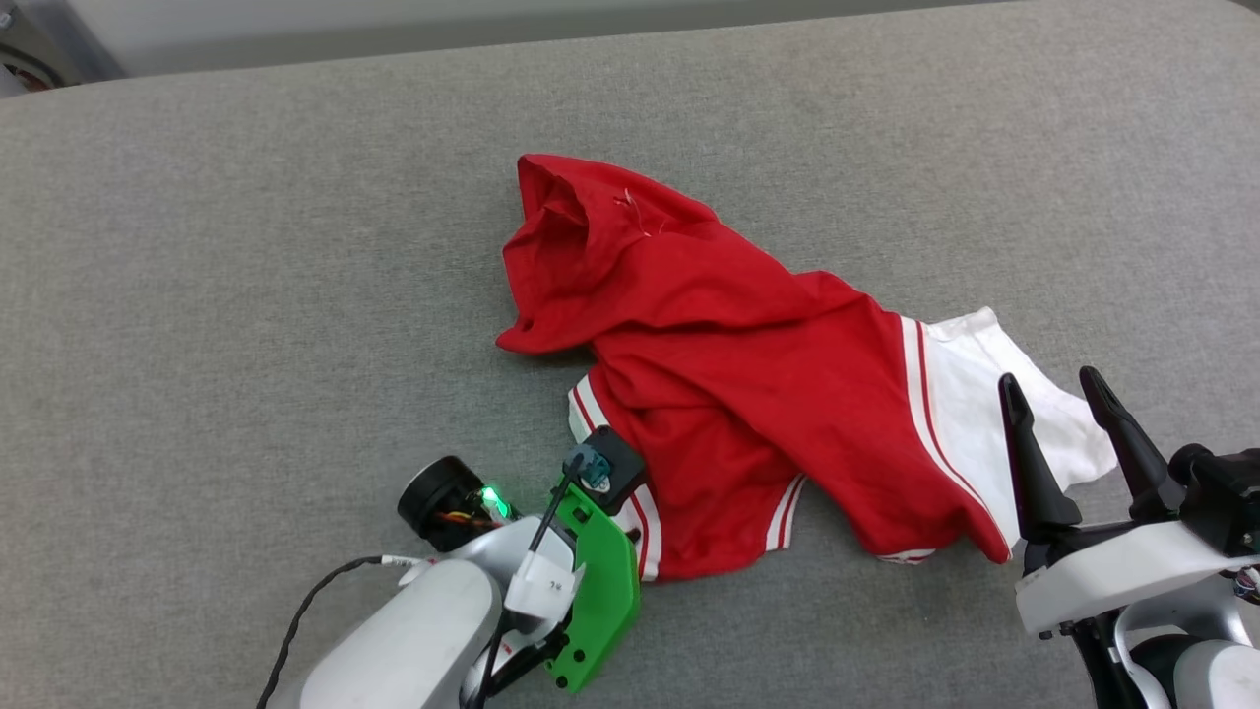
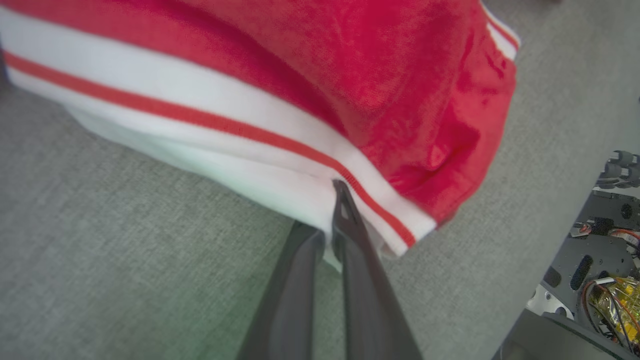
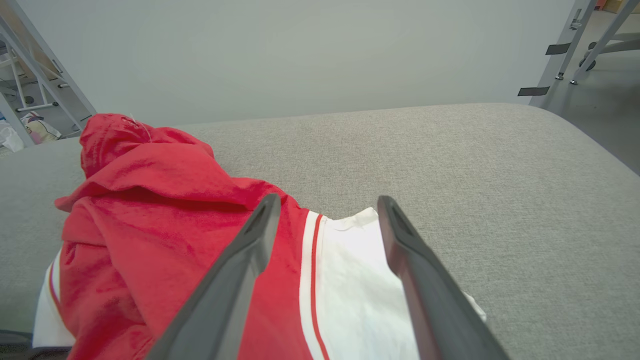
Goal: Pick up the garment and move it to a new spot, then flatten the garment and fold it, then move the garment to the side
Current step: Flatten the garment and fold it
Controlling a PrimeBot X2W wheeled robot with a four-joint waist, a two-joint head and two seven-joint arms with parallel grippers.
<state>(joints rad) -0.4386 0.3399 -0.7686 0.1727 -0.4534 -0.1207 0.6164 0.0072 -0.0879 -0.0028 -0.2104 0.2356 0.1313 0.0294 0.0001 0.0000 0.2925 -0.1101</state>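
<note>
Grey woven cloth covers the big padded table (image 1: 197, 295), with a plain pale wall (image 3: 300, 50) behind it and some metal frame legs (image 3: 565, 45) off in the far corner. Pretty bare setup.

Sitting in a crumpled heap around the middle of the table, a bit toward the robot, is the garment (image 1: 728, 374). It's a red jersey shirt with white short sleeves and red-and-white striped trim. It's bunched up on itself, so I can't make out any print on the front from where I'm standing.

The left gripper (image 2: 327, 215) is down at the near-left edge of the heap. Its two long dark fingers are pinched together on the striped trim (image 2: 200, 115), one finger on top of the cloth and the other tucked under it. Looks like a proper bite on the edge, though it's a thin bit of fabric.

The right gripper (image 1: 1046, 377) is over the white sleeve (image 1: 994, 394) at the near-right end of the heap, jaws spread wide and nothing between them. The tips are well above the cloth, not touching it.

So I'd call this the flattening step, with one corner grabbed. Nothing's flattened or folded yet. My guess is the next move needs the right side to clamp onto that sleeve, then both arms lifting together so the shirt comes up without slipping out of the left pinch.
</note>
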